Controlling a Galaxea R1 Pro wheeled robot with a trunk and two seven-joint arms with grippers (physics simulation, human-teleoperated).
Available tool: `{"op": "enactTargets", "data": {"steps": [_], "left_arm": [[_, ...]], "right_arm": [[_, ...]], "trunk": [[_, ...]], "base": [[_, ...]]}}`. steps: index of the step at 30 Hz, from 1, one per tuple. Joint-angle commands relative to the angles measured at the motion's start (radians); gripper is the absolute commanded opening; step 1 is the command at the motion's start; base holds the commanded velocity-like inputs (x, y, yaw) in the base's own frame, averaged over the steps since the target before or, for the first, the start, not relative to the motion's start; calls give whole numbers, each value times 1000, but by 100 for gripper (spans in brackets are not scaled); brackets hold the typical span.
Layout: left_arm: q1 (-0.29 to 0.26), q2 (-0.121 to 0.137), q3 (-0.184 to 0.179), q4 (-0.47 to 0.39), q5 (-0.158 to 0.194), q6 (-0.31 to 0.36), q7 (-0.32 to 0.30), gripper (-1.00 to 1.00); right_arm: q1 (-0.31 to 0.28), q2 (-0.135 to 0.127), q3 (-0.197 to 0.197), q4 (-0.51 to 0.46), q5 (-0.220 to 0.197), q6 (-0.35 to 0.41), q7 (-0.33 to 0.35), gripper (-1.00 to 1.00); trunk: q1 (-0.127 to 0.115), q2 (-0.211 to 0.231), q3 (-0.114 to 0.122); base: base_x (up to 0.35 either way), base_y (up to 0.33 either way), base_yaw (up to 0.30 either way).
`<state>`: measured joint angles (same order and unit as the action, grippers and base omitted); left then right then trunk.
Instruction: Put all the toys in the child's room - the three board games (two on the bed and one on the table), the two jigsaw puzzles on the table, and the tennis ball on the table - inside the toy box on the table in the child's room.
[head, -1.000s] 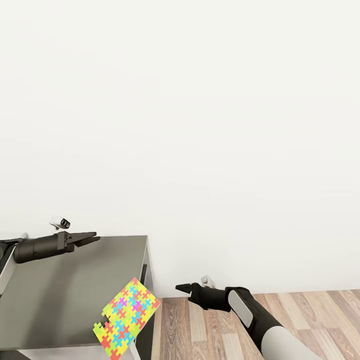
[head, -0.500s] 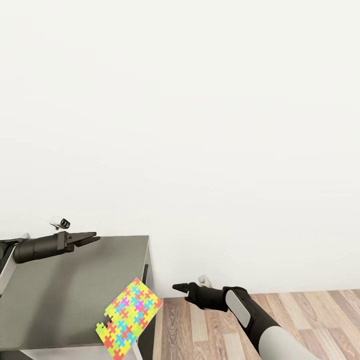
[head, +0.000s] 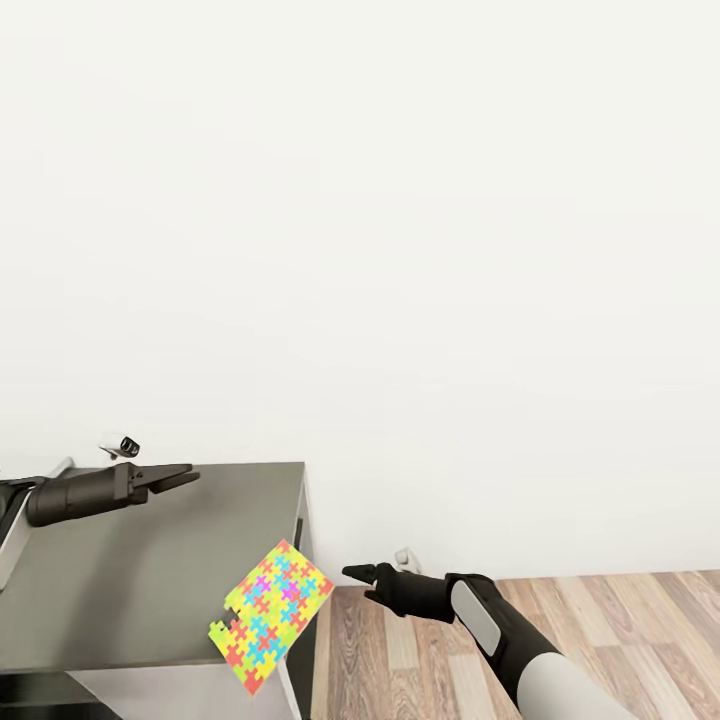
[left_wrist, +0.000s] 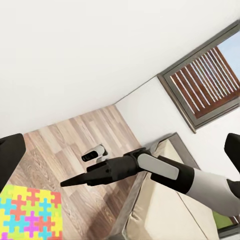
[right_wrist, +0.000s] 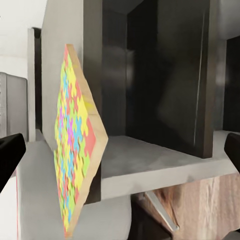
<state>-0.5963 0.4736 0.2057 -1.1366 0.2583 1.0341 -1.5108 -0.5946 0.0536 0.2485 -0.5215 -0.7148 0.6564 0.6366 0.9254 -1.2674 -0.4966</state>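
White wall fills frame; puzzle (head: 271, 613) overhangs table (head: 120, 590) corner, lower left: thin, stiff, light; pinch overhanging edge. Right gripper (head: 352, 573) clenched, empty; left gripper (head: 180, 472) clenched, empty

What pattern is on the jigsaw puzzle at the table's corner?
The jigsaw puzzle bears a bright mosaic of interlocking yellow, green, blue, pink and orange pieces, clearest in the head view.

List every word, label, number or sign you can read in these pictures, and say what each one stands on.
There are none to read.
The jigsaw puzzle at the corner of the table bears only coloured interlocking pieces, no letters.
The left gripper and right gripper carry no readable marking.
The wall, the floor and the window in the left wrist view show no writing.
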Motion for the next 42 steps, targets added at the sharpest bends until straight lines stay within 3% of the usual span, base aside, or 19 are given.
{"op": "enactTargets", "data": {"steps": [1, 42], "left_arm": [[0, 0, 0, 0, 0, 11, -3, 100], [0, 0, 0, 0, 2, 11, -3, 100]], "right_arm": [[-1, 0, 1, 0, -5, 4, 0, 100], [-1, 0, 2, 0, -3, 0, 0, 100]], "trunk": [[0, -1, -1], [0, -1, -1]], "base": [[-21, 12, 0], [-1, 64, 0]]}}
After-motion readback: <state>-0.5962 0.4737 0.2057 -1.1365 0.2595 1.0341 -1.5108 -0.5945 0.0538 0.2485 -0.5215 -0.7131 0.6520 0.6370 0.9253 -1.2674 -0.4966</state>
